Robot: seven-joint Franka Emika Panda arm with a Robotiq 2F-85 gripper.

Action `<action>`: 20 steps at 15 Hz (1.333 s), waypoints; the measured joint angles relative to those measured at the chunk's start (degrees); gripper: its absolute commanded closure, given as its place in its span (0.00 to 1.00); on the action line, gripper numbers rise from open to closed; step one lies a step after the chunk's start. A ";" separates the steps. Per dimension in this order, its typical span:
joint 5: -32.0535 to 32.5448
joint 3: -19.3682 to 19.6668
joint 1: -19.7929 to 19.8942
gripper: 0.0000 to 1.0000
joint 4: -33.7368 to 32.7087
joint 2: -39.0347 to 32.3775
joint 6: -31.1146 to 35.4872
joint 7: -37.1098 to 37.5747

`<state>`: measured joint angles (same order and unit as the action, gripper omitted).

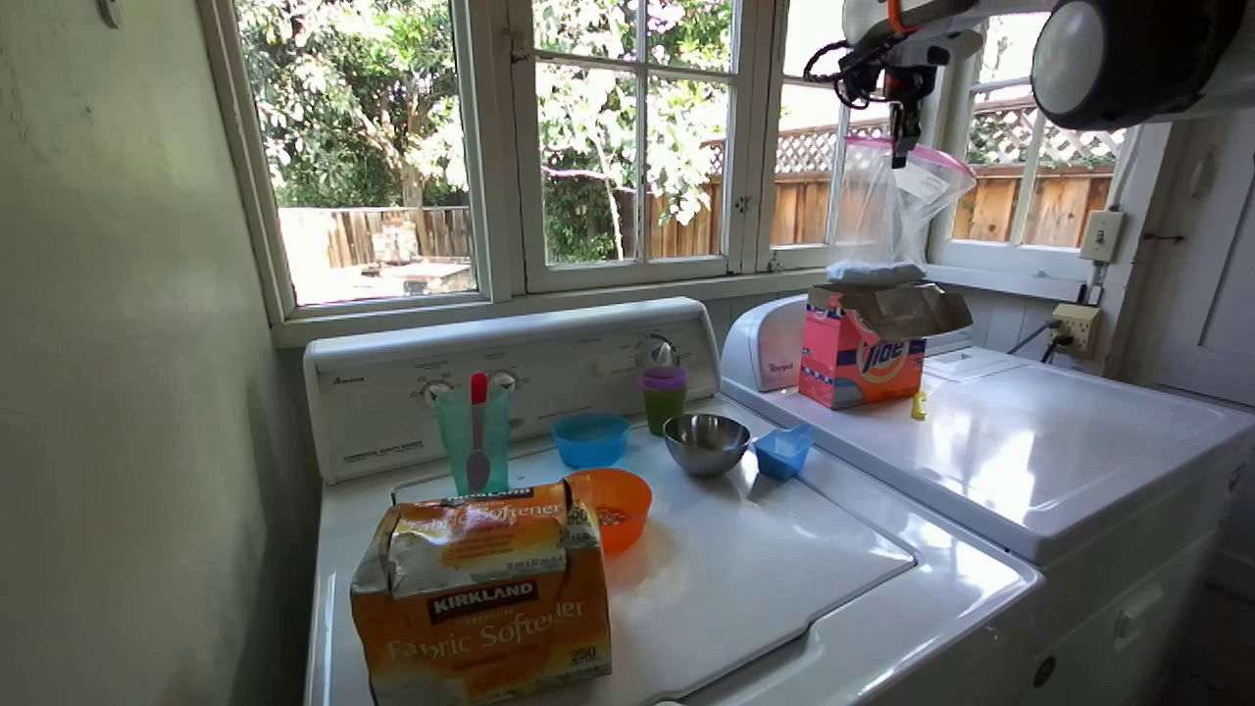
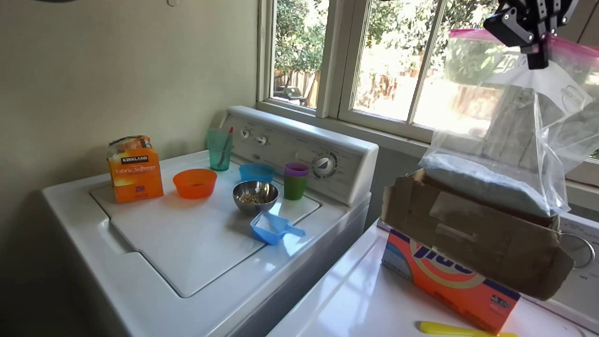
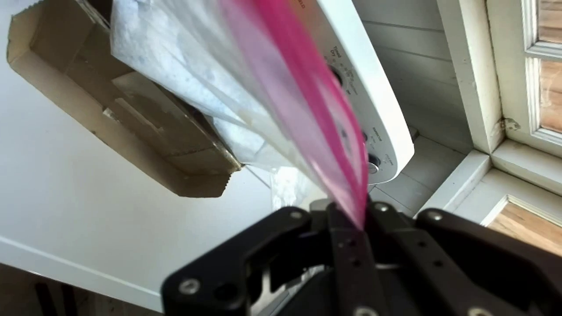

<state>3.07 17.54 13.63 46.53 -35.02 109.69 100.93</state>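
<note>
Fingers [image 2: 538, 61] are pinching narrow, nearly together, on the pink top edge [image 3: 296, 66] of a clear plastic zip bag [image 2: 514, 135], which is hanging upper right of the frame in both exterior views. Below it an orange-and-pink cardboard Tide box [image 2: 444, 278] is standing on a white dryer [image 2: 355, 299], lower right in an exterior view. Can't tell if the bag's bottom is touching the box or just clearing it.

Risks: grip is catching only a small patch of edge, so slick film could be sliding out if the weight below is swinging or dragging. The brown flap [image 2: 486, 243] is leaning out under the bag; sideways motion could be snagging the bottom there, tipping the box or shoving it against the yellow plastic piece [image 2: 449, 328] at bottom right. If the top isn't sealed (can't tell), tilting could be spilling the contents.

Looks: bag is creasing below the grip, showing a white label panel [image 2: 557, 84] up top; bluish-white powder-like fill [image 2: 486, 185] is bulging in the bottom only.
</note>
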 measured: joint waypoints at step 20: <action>-0.07 -0.79 -0.14 1.00 -0.10 -5.73 -2.54 1.59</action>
<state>3.00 16.75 13.48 46.43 -40.75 107.15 102.53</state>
